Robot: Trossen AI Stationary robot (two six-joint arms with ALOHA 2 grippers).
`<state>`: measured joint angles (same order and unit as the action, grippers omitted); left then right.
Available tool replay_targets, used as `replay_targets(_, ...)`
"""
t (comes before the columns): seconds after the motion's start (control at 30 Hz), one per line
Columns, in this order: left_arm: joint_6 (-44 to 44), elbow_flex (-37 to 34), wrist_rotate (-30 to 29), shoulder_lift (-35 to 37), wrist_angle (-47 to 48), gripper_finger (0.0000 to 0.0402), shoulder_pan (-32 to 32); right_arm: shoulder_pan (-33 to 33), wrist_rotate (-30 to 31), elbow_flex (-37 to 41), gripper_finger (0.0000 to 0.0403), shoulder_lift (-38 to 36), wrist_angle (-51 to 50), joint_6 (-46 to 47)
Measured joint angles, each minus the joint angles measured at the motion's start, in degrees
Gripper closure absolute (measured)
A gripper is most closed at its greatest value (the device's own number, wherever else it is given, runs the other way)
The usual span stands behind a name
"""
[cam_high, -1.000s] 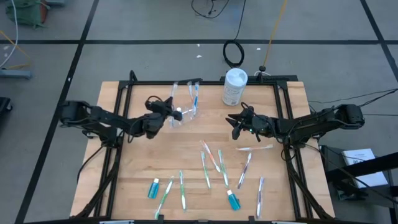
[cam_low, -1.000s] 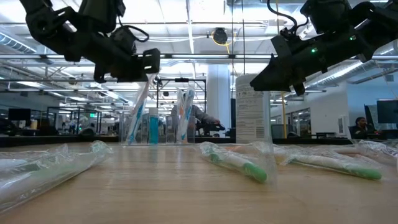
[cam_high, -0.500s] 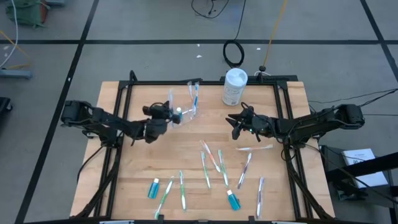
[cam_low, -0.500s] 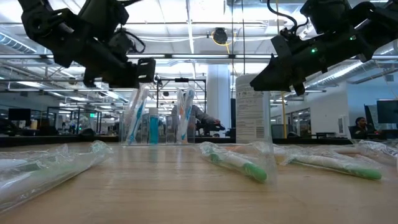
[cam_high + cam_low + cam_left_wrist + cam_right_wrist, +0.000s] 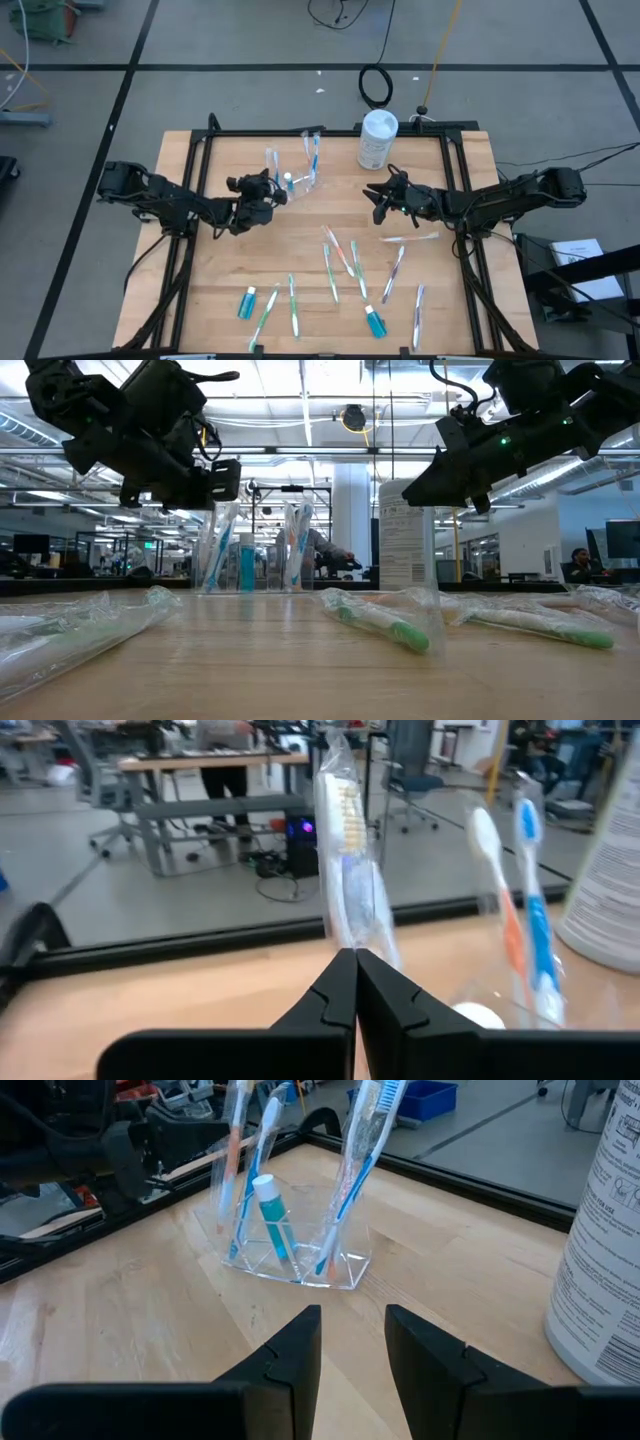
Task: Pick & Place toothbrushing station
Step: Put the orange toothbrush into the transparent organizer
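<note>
A clear plastic cup (image 5: 303, 182) stands on the far middle of the table and holds upright wrapped toothbrushes and a blue tube (image 5: 272, 1215). My left gripper (image 5: 272, 190) hovers just left of the cup, shut. Its tips (image 5: 356, 958) sit right in front of the nearest wrapped toothbrush (image 5: 345, 850), which leans out of the cup. My right gripper (image 5: 380, 205) hangs open to the right of the cup, above the table, holding nothing. Several loose wrapped toothbrushes (image 5: 340, 255) and two blue tubes (image 5: 246, 302) (image 5: 376, 322) lie flat on the near half. My left gripper comes level from the table's left, its shut tips against or just short of the leaning toothbrush's wrapper (image 5: 372, 945). I cannot tell whether they touch it or pinch the film. The toothbrush's lower end stays in the cup.
A white cylindrical canister (image 5: 377, 138) stands at the far edge, right of the cup. A black frame (image 5: 200, 150) borders the wooden top. Bagged toothbrushes (image 5: 385, 622) lie close to the near edge. There is bare wood between the cup and the loose brushes.
My left gripper has drawn back a little from the cup toward the table's left edge, sinking slightly while its wrist turned; it stays shut. The top of the nearest wrapped toothbrush has leaned leftward along with it.
</note>
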<state>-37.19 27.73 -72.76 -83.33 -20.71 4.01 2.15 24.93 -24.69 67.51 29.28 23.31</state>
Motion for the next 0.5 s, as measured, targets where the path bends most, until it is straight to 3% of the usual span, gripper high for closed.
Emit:
replay_targets(0.27,-1.2,0.0,10.1,0.0,4.8,0.0399,-0.3,0.0,0.0,0.0,0.0298,0.0,0.0,0.0)
replay_targets(0.5,-0.6,0.0,14.6,0.0,7.1,0.0373,-1.3,0.0,0.0,0.0,0.0298,0.0,0.0,0.0)
